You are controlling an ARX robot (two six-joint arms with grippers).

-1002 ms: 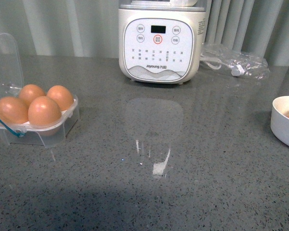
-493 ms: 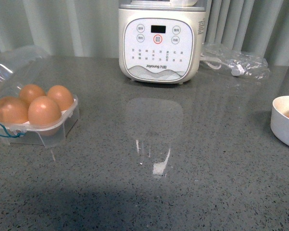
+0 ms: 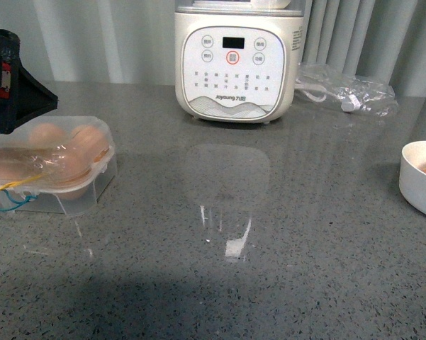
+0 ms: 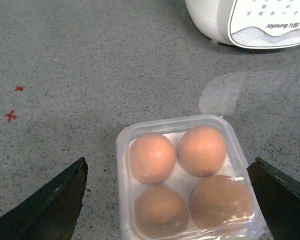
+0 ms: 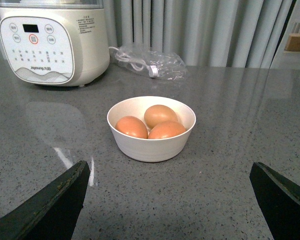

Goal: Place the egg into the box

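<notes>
Near the desk's left edge: box [image 4: 187,177], four eggs, lid down; left tool [image 4: 169,200] released, straddling it, nearer arm.

We take this for a home kitchen. We see a speckled grey stone worktop [image 3: 283,283], polished enough to mirror what stands on it. At its back edge sits a cream-white countertop cooking appliance [image 3: 234,60] with a round touch-button panel, a small dark display and a brand name printed on its front. Beside it lies a clear plastic bag holding a white power cord [image 3: 347,92]. Food is out on the worktop: a clear plastic four-cell egg case [image 4: 187,180] filled with brown eggs, and a round white bowl [image 5: 151,142] with three more. Pale grey pleated curtains [image 5: 209,30] hang behind the worktop.
</notes>
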